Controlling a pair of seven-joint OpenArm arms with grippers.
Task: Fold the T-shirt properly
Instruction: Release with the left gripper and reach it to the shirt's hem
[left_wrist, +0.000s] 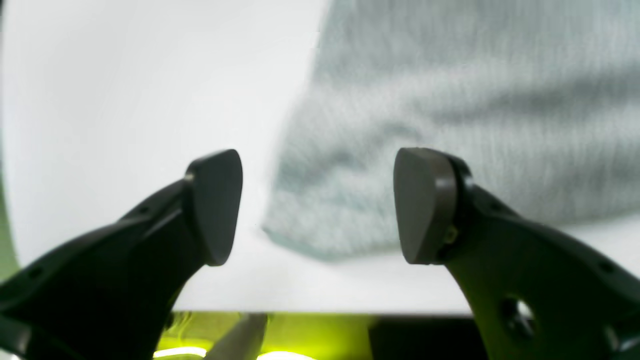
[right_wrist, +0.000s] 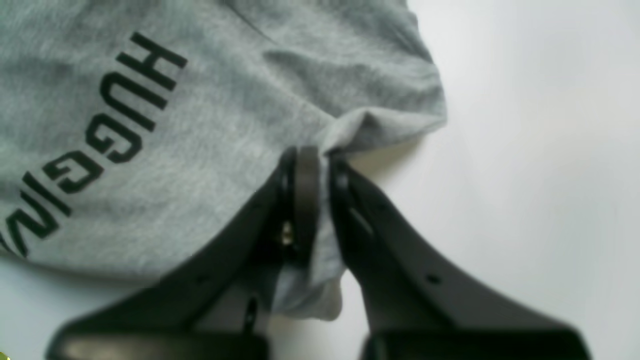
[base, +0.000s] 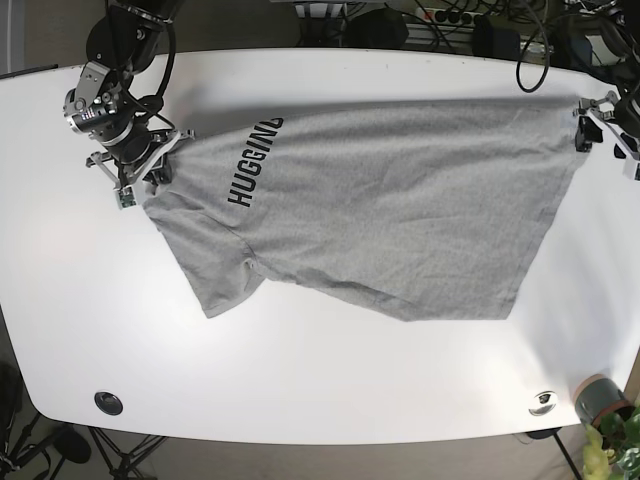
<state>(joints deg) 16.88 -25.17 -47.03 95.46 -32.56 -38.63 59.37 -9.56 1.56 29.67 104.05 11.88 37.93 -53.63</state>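
Note:
A grey T-shirt with black "HUGGING" lettering lies spread, slightly wrinkled, across the white table. My right gripper is at the shirt's left end. In the right wrist view the right gripper is shut on a pinched fold of the shirt's edge. My left gripper is at the shirt's far right corner. In the left wrist view the left gripper is open and empty, with the shirt's corner showing between its fingers, blurred.
Two round grommets sit near the table's front edge. A small pot with a plant stands off the front right corner. Cables and equipment lie beyond the back edge.

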